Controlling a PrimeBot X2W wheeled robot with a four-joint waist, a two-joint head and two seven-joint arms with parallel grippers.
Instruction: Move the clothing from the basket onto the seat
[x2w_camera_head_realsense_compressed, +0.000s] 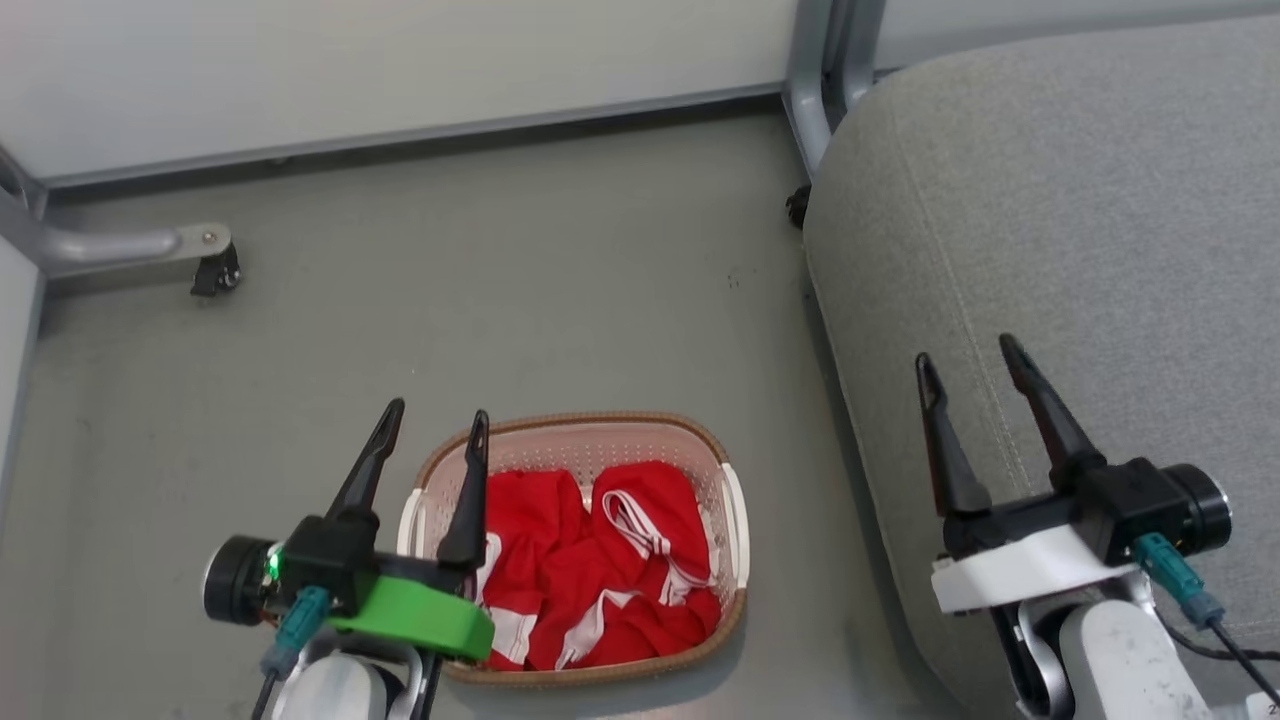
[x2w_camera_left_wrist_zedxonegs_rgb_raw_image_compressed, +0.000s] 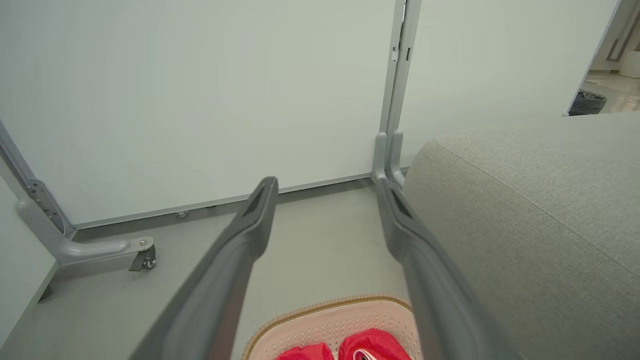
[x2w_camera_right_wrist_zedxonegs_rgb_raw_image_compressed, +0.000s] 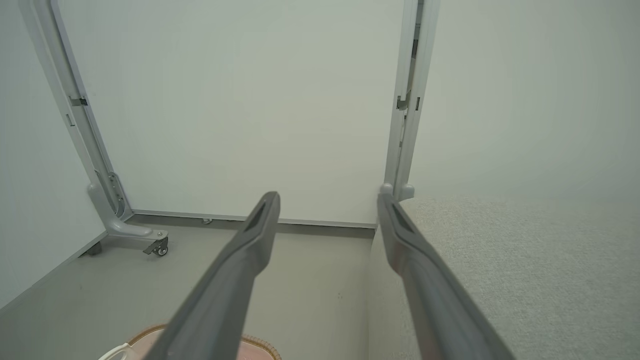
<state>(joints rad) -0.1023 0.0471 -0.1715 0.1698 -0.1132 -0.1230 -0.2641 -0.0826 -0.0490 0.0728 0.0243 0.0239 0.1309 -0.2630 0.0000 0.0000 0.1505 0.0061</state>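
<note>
L tool (x2w_camera_head_realsense_compressed: 439, 408), R tool (x2w_camera_head_realsense_compressed: 964, 348) spread wide; clothing (x2w_camera_head_realsense_compressed: 560, 560) in basket (x2w_camera_head_realsense_compressed: 620, 417).

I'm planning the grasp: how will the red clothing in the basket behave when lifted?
The clothing lies crumpled in soft folds, so it will probably hang limp from wherever it is pinched. The fabric looks thin, so likely light. Its folds overlap in the basket, so one piece may drag another up.
</note>
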